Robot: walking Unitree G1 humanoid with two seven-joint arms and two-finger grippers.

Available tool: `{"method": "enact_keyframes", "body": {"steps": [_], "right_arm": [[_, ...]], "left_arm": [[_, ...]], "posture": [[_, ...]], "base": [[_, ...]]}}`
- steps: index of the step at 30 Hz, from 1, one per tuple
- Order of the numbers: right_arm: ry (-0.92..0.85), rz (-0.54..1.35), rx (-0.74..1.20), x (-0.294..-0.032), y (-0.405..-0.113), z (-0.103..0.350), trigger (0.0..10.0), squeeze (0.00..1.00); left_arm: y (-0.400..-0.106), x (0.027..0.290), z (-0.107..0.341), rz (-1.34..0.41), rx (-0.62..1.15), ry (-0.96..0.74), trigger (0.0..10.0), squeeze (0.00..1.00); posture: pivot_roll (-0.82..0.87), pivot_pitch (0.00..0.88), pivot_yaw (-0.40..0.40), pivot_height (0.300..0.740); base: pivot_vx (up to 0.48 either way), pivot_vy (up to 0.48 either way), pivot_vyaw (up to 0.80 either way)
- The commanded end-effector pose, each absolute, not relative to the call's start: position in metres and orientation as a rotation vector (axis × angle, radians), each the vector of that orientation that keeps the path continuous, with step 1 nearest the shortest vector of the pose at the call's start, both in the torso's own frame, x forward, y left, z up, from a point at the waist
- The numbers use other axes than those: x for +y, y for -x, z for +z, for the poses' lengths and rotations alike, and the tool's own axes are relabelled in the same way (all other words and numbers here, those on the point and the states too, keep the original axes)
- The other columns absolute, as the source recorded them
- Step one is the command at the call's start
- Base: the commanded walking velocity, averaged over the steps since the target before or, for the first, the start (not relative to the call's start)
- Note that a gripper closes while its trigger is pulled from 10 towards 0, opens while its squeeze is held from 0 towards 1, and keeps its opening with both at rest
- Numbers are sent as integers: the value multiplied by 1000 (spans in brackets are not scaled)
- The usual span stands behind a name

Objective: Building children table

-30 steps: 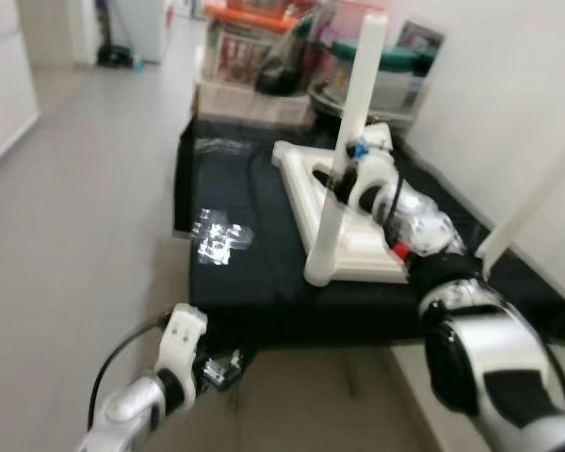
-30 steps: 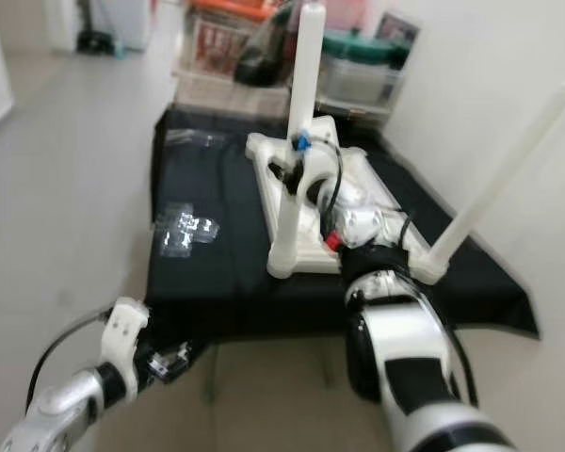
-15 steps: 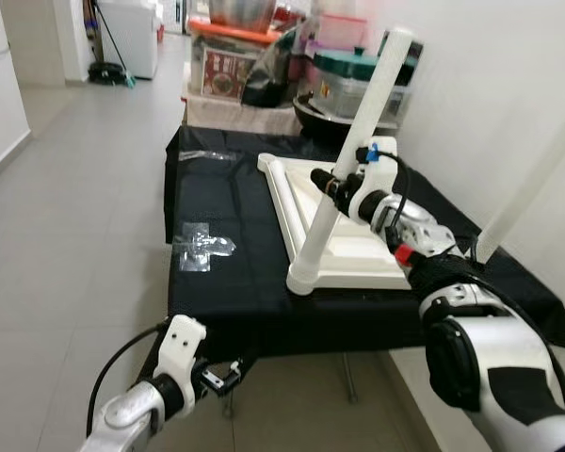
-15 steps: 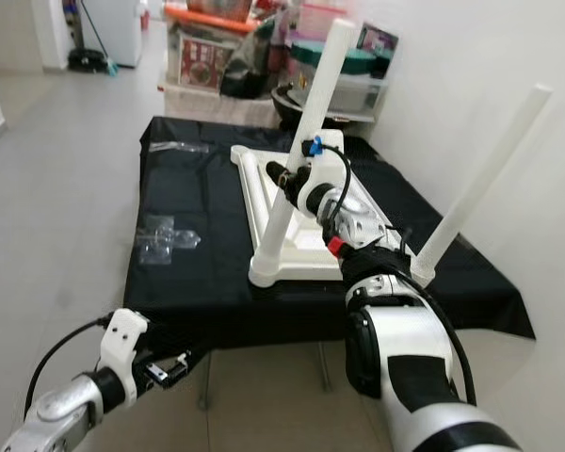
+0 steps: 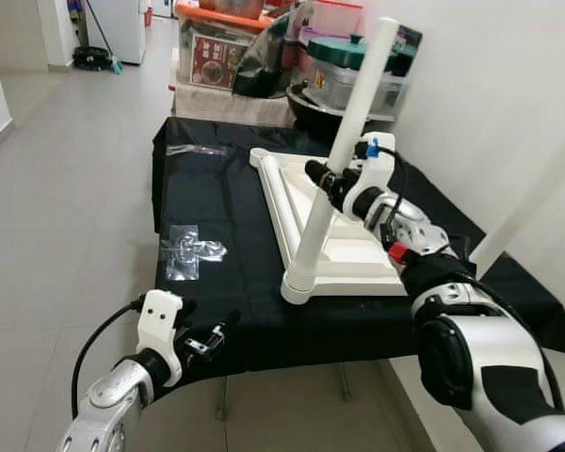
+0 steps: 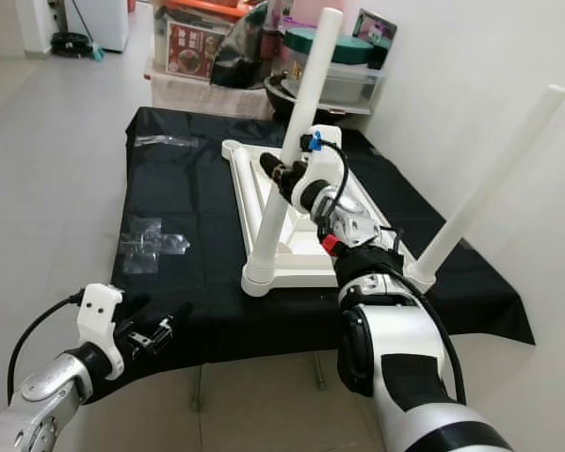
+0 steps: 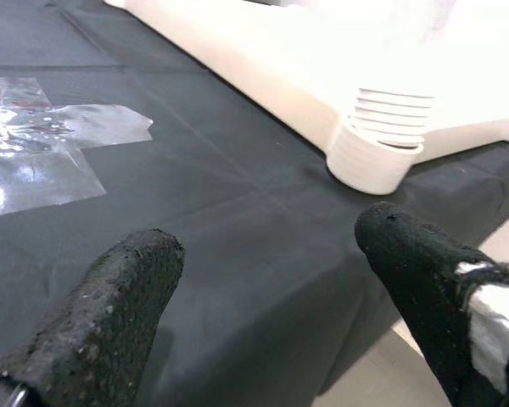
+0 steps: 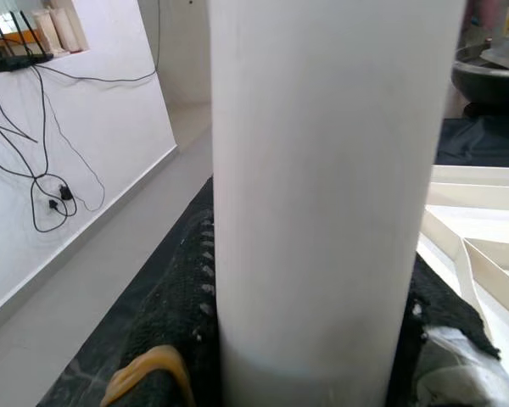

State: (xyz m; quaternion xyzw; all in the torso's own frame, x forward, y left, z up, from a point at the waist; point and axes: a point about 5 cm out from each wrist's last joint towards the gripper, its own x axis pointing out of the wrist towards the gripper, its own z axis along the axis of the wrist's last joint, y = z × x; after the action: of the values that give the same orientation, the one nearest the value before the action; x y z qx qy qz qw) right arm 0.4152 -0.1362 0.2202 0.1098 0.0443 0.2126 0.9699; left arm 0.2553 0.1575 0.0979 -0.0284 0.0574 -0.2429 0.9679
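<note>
The black-draped platform [image 5: 217,226] carries the inverted white tabletop [image 5: 348,247] along its right half, reaching the front edge. A white table leg [image 5: 337,169] stands tilted in the socket at the tabletop's front-left corner; a second leg [image 6: 485,184] rises at the front-right corner. Strips of clear tape are stuck near the left edge. My right gripper [image 5: 328,181] is clamped around the tilted leg at mid-height, fingers closed on both sides of it. My left gripper [image 5: 207,341] hovers just above the front edge, fingers spread apart, holding nothing. Risk, in my judgement: the leg leans, so turning it may cross-thread the joint or drag the unbraced tabletop off the edge.
</note>
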Motion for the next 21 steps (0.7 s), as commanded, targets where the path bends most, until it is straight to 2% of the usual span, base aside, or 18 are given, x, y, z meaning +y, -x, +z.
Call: {"method": "enact_keyframes", "body": {"steps": [1, 21], "right_arm": [[-200, 392, 373, -141, -398, 149, 0, 0], [-279, 284, 302, -155, -397, 145, 0, 0]], "left_arm": [[-254, 153, 99, -500, 104, 65, 10000, 0], [-255, 153, 97, -503, 112, 61, 10000, 0]], "posture": [[61, 0, -170, 740], [55, 0, -166, 740]], "base": [[0, 0, 0], [0, 0, 0]]}}
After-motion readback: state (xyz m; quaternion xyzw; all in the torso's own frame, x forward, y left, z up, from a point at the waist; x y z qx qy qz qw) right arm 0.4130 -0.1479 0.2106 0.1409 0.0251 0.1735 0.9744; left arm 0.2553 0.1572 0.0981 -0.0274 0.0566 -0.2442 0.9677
